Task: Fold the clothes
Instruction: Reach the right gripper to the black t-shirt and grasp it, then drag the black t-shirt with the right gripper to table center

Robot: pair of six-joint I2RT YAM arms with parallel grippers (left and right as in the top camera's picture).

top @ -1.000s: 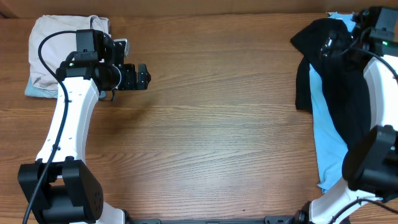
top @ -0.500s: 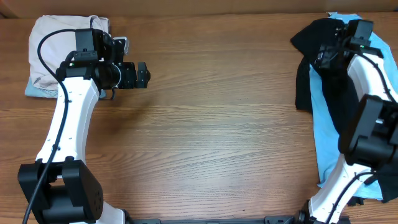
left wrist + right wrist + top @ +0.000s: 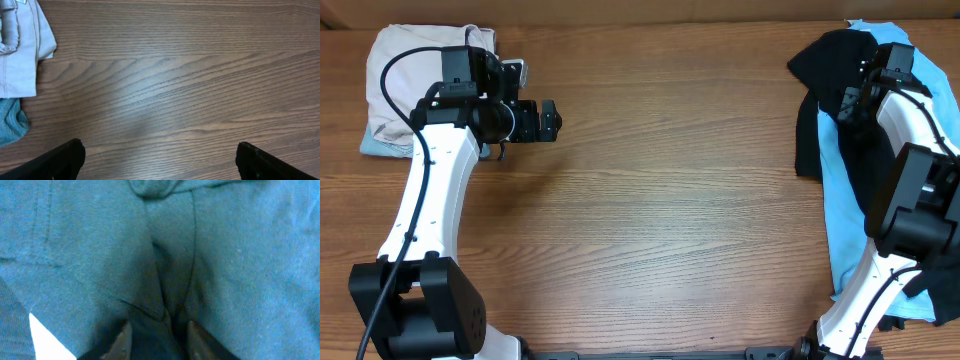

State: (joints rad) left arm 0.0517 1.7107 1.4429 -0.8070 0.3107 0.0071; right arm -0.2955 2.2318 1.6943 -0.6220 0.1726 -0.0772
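Right gripper [image 3: 857, 95] sits on the black T-shirt [image 3: 820, 62], at the far end of the light blue shirt [image 3: 842, 215]. The garment is directly under the fingertips, with no offset to cover. In the wrist view both fingers [image 3: 122, 340] stand narrow, with a raised ridge of dark cloth pinched between them. The ridge runs straight away from the fingertips, so the jaws bite across it. How many layers are caught cannot be told. The T-shirt's long axis runs along the light blue shirt, from that shirt's far end toward its near end by the right arm's base. One black flap overhangs the blue shirt's inner edge onto the bare table [image 3: 670, 200]. Left gripper [image 3: 548, 120] hangs well apart from the light blue shirt, across the table, with jaws wide, nothing between them and only wood grain below. A beige garment [image 3: 405, 70] lies beyond it, farther again from the blue shirt. The right arm is by far the nearer. Judgement: a pull onto open table would go away from the blue shirt, toward the left arm. T-shirt appearance: plain black, matte, soft knit, crumpled in a heap rather than spread. A seam line shows beside the pinch; the neck label is not seen. Possible risk: the blue shirt underneath drags along.
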